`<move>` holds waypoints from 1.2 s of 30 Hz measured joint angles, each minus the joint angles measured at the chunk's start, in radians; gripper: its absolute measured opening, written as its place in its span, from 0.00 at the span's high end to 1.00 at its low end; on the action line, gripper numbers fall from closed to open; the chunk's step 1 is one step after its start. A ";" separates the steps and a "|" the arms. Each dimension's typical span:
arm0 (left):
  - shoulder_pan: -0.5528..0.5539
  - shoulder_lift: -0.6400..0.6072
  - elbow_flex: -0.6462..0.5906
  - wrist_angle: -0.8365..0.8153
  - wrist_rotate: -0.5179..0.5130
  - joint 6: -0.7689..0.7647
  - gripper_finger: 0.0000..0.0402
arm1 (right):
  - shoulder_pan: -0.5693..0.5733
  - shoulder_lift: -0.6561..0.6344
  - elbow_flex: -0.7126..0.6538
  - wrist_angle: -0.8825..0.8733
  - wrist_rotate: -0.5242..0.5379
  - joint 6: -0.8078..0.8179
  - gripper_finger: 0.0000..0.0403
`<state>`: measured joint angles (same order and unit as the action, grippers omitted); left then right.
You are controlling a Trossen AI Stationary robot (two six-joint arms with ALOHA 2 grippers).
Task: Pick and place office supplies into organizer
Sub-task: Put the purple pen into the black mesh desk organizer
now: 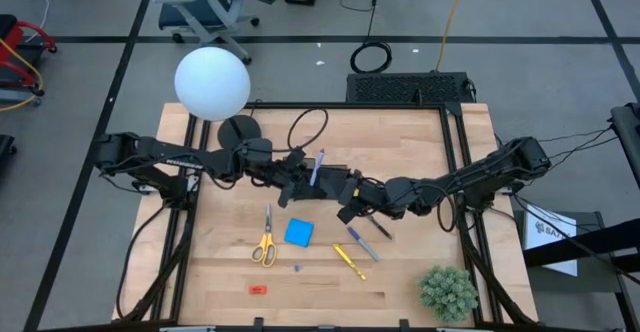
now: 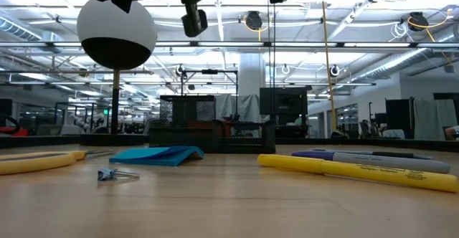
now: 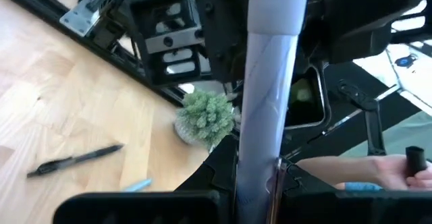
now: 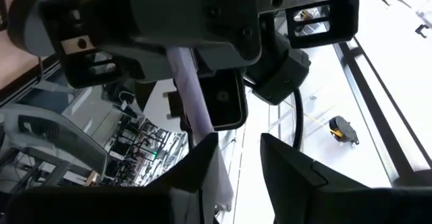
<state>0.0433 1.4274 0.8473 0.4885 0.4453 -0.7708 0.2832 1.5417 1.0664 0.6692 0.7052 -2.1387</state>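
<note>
Left hand [image 1: 305,177] is mid-tabletop, clamped on a purple-grey pen [image 1: 317,166] that lies nearly level between its fingers, pointing to the back; the left wrist view shows the barrel running straight out of the grip. Right hand [image 1: 348,204] sits just right of it, very close, fingers set narrowly apart with the same pen between them. Looks like a handover, or a two-arm alignment over the organizer [image 1: 325,180], which is mostly hidden under both arms; can't tell its compartments from here.

Still on the tabletop, nearer side:
- yellow-handled scissors [image 1: 265,240], left of the blue pad [image 1: 298,233]
- yellow pen [image 1: 348,260], plus a dark pen [image 1: 379,225] and another purple-grey pen [image 1: 362,243] right of the pad
- small red piece [image 1: 258,289] near the front edge
- tiny blue clip-like bit [image 1: 296,268], too small to identify

Handling, my read: pen is light, rigid, smooth plastic, so it may pivot or slip in a two-finger pinch. Best hold is mid-barrel, square across it. Held near one end as it is, the other end can swing. The scissors are the heaviest item; grip at the pivot or blades, not the loops. The pad is flat and thin, so it needs an edge pinch.

Plant ball [image 1: 447,292] near right, lamp globe [image 1: 212,83] far left, not task items.
</note>
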 joint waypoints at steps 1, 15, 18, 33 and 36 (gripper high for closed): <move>0.000 0.000 0.000 0.003 0.000 0.000 0.93 | 0.000 0.000 0.000 -0.002 0.000 0.003 0.75; 0.000 0.000 0.000 0.011 0.014 0.004 0.93 | 0.013 0.000 -0.001 -0.090 0.026 0.073 0.75; 0.000 0.000 0.000 0.011 0.010 0.006 0.93 | 0.013 0.000 -0.001 -0.092 0.020 0.072 0.75; 0.000 0.006 -0.004 0.027 0.010 -0.017 0.93 | -0.023 0.131 -0.001 0.065 -0.041 -0.020 0.75; -0.007 0.006 -0.004 0.013 0.009 -0.009 0.93 | -0.028 0.140 -0.001 0.091 -0.044 -0.040 0.75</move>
<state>0.0361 1.4334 0.8436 0.5011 0.4541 -0.7801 0.2552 1.6821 1.0657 0.7605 0.6607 -2.1787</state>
